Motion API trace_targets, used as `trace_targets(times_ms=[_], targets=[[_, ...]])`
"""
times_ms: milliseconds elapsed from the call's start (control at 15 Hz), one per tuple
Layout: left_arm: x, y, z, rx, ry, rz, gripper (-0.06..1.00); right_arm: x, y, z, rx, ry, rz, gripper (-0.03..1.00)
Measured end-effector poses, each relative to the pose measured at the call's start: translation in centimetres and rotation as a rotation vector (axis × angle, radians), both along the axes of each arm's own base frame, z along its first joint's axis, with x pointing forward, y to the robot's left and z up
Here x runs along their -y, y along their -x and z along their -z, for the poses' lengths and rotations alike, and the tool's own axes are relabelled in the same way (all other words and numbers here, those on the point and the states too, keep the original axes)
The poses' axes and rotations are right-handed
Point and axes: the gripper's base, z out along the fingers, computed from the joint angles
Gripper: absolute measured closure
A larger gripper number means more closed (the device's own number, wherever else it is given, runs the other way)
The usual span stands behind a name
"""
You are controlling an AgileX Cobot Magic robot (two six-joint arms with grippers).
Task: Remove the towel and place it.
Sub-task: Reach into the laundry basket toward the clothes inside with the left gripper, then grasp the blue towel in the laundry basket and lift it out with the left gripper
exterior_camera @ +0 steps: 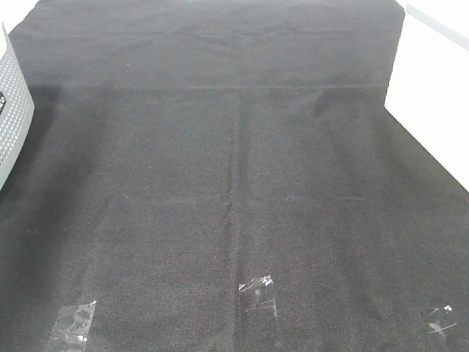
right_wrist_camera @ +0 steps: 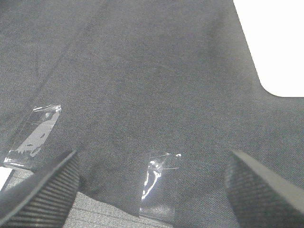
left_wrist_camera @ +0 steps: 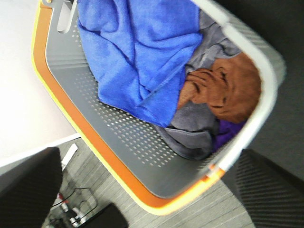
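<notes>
The towel lies bunched in the basket (beside a brown cloth); left gripper spread wide over it, right gripper spread wide over the black cloth.

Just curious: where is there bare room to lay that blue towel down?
The black cloth is bare from the basket at left to the white surface at right, behind the tape patches. Crowded: inside the basket, the towel presses against a brown cloth and a grey cloth.
</notes>
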Motion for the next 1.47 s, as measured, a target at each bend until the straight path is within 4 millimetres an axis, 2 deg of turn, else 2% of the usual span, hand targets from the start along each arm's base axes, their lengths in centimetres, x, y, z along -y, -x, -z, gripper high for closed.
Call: trace_targets(times_ms=[133, 267, 467, 600, 667, 1133, 1333, 1467], targets=[[-1.0, -3.5, 2.4, -0.041, -0.065, 0.0, 0.03, 0.0, 0.0, 0.0, 0.0, 0.0, 0.0, 0.18], [-3.0, -5.6, 4.2, -0.054, -0.087, -0.026, 0.03, 0.0, 0.0, 0.0, 0.0, 0.0, 0.0, 0.18], [-7.3, -7.1, 7.4, -0.142, -0.112, -0.066, 0.03, 0.0, 0.0, 0.0, 0.0, 0.0, 0.0, 0.18], [-11.0, -8.0, 10.3, -0.194, -0.12, -0.1, 0.03, 0.0, 0.0, 0.0, 0.0, 0.0, 0.0, 0.18], [-12.0, -8.3, 11.4, -0.215, -0.129, -0.092, 0.03, 0.0, 0.0, 0.0, 0.0, 0.0, 0.0, 0.18], [-13.4, -12.0, 18.6, -0.283, -0.141, 0.027, 0.03, 0.0, 0.0, 0.0, 0.0, 0.0, 0.0, 0.18], [-13.7, -13.0, 21.4, -0.325, -0.122, 0.037, 0.03, 0.0, 0.0, 0.0, 0.0, 0.0, 0.0, 0.18], [-13.6, -13.2, 22.5, -0.35, -0.116, 0.049, 0.03, 0.0, 0.0, 0.0, 0.0, 0.0, 0.0, 0.18]])
